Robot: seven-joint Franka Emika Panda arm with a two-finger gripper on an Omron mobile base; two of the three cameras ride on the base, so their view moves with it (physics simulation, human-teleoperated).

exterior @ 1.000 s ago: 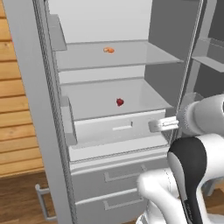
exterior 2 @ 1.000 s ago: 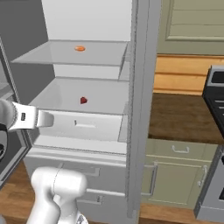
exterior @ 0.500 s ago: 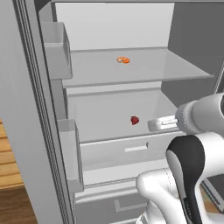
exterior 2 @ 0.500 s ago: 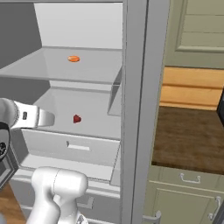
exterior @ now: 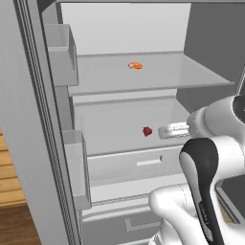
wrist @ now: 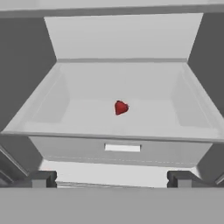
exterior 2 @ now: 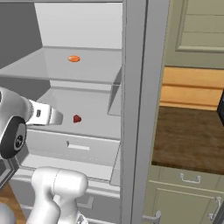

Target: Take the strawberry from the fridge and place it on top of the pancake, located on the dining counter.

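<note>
One tiny dark-red rounded strawberry (exterior: 147, 131) (exterior 2: 77, 118) (wrist: 120, 107) lies on the lower translucent grey shelf, above a white bin, inside the tall light-grey fridge (exterior: 43, 143) (exterior 2: 135, 109), and I see it near the middle of that shelf in the hand view. Above it, on the upper translucent grey shelf (exterior: 143, 76) (exterior 2: 57, 65), sits a small flat orange item (exterior: 135, 65) (exterior 2: 74, 58), well apart from the fruit. From the left base view my white arm reaches in from the right, its end just beside the strawberry and not touching it. The fingers (wrist: 111, 178) stand wide, one dark tip at each lower corner of the hand view, with nothing between them. The bin's front wall carries a small white slot handle (wrist: 122, 148) (exterior: 149, 162), directly below the strawberry as the hand camera looks at it. To the right of the fridge, in the right base view, I see a dark-brown wooden bench (exterior 2: 188, 140) over pale green cabinet drawers (exterior 2: 188, 183).
</note>
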